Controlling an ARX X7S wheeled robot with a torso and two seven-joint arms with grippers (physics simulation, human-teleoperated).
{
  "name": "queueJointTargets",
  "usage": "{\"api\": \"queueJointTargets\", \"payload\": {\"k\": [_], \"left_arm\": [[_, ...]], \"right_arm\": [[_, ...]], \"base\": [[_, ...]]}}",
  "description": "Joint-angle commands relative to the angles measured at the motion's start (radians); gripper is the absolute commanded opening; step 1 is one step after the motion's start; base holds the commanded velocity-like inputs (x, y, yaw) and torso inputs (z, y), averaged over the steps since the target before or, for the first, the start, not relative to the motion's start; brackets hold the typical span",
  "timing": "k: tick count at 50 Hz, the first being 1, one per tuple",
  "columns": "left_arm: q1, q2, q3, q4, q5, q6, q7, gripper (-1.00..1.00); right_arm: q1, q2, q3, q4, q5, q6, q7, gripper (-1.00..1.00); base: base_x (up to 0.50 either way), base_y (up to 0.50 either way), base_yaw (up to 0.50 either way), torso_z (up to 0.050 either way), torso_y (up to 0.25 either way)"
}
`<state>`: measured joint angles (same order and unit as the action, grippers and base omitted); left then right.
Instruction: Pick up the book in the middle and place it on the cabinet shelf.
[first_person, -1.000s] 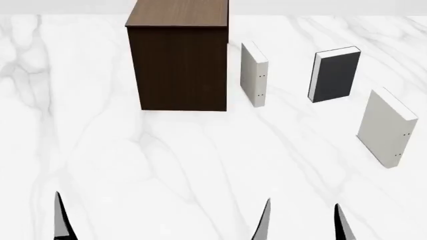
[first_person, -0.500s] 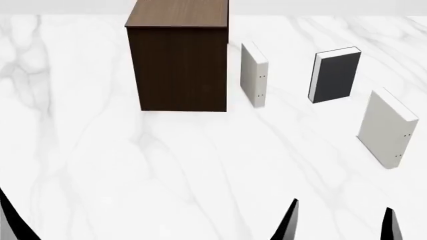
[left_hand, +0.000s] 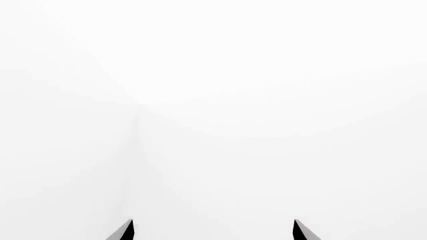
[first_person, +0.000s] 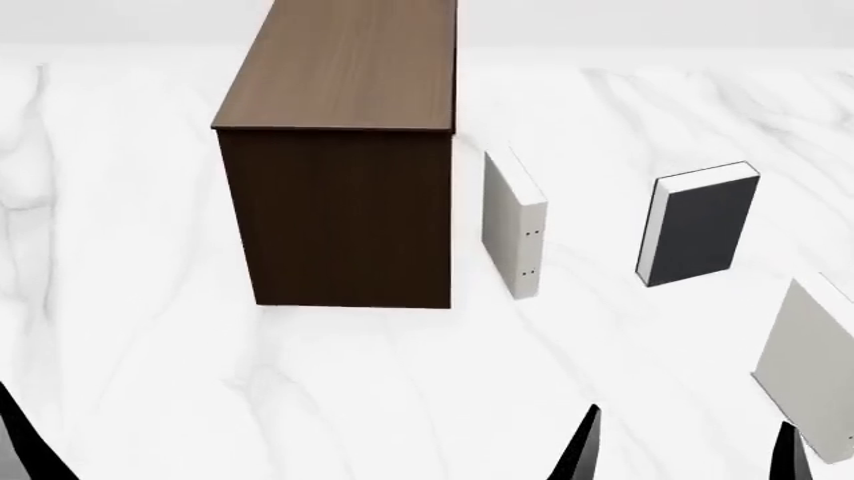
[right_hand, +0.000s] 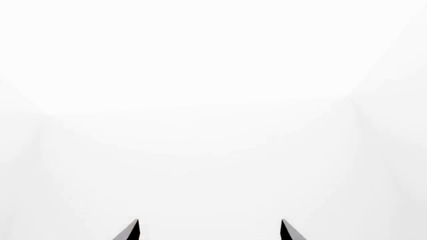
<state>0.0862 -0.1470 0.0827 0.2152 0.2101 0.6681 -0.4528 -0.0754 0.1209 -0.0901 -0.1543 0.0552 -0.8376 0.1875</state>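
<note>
The grey book (first_person: 699, 226) stands upright on the white table (first_person: 334, 390), right of the cabinet shelf (first_person: 344, 65), between two pale books. Both grippers, left (left_hand: 212, 231) and right (right_hand: 208, 231), hold their jaws spread, empty.

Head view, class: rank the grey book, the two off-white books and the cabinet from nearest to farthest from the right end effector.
1. Off-white book at the right edge, beside the right end effector.
2. Grey book, farther back, right of centre.
3. Off-white book standing beside the cabinet.
4. Cabinet, left of centre.
The second and third are close to call.
</note>
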Motion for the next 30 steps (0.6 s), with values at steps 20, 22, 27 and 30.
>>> {"api": "queueJointTargets", "payload": {"k": [20,22,27,30], "left_arm": [[0.001,-0.012,0.011,-0.002,0.012,-0.003,-0.004,1.00],[0.001,-0.013,0.013,-0.004,0.012,-0.003,-0.006,1.00],[0.000,-0.017,0.018,-0.006,0.012,-0.002,-0.011,1.00],[0.000,-0.019,0.020,-0.006,0.011,-0.003,-0.013,1.00]], "right_arm": [[-0.002,0.011,-0.012,0.008,-0.020,-0.018,0.013,1.00],[-0.004,0.014,-0.014,0.002,-0.020,-0.012,0.015,1.00],[-0.003,0.018,-0.018,0.003,-0.020,-0.011,0.019,1.00],[-0.003,0.020,-0.020,0.006,-0.020,-0.013,0.022,1.00]], "base": [[0.50,0.00,0.00,0.000,0.000],[0.50,0.00,0.00,0.000,0.000],[0.50,0.00,0.00,0.000,0.003],[0.50,0.00,0.00,0.000,0.000]]}}
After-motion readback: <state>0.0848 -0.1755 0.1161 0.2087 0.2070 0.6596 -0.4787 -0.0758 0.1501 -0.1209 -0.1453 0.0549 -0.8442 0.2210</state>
